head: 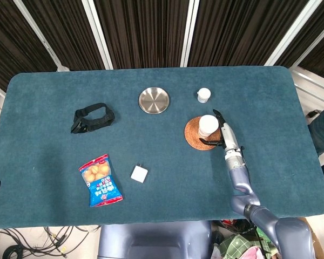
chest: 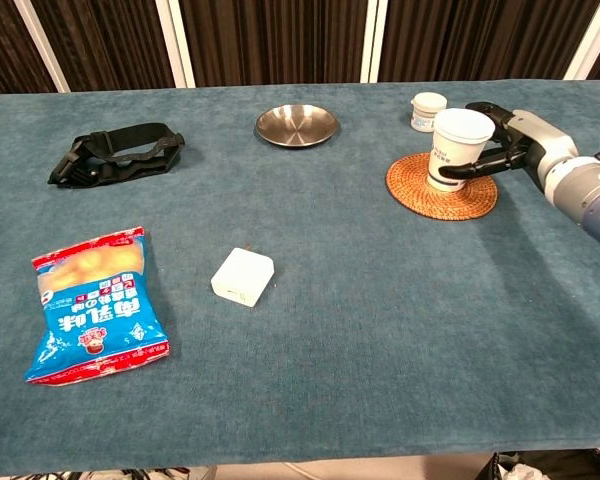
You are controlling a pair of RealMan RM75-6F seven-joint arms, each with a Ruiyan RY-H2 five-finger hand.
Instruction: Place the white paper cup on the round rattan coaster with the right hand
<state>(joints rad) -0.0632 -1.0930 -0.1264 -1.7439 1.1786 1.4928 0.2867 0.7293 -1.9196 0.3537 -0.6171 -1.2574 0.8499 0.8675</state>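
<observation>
The white paper cup (chest: pixel 456 150) stands right of centre in the upper part of the chest view, tilted slightly, its base on the round woven rattan coaster (chest: pixel 442 186). In the head view the cup (head: pixel 207 125) sits over the coaster's (head: pixel 194 135) right half. The right hand (chest: pixel 504 140) reaches in from the frame's right edge with its dark fingers (chest: pixel 477 162) open beside the cup, not holding it. The left hand is outside both views but for a dark fingertip at the head view's left edge. Just beyond the coaster sits a small white pot (chest: pixel 428 109). Toward the top centre lies a round steel plate (chest: pixel 296 124), at upper left a black strap (chest: pixel 115 152). Lower left holds a blue and red snack bag (chest: pixel 94 301), with a white square block (chest: pixel 243 276) beside it, all on the teal cloth-covered table (chest: pixel 360 330).
</observation>
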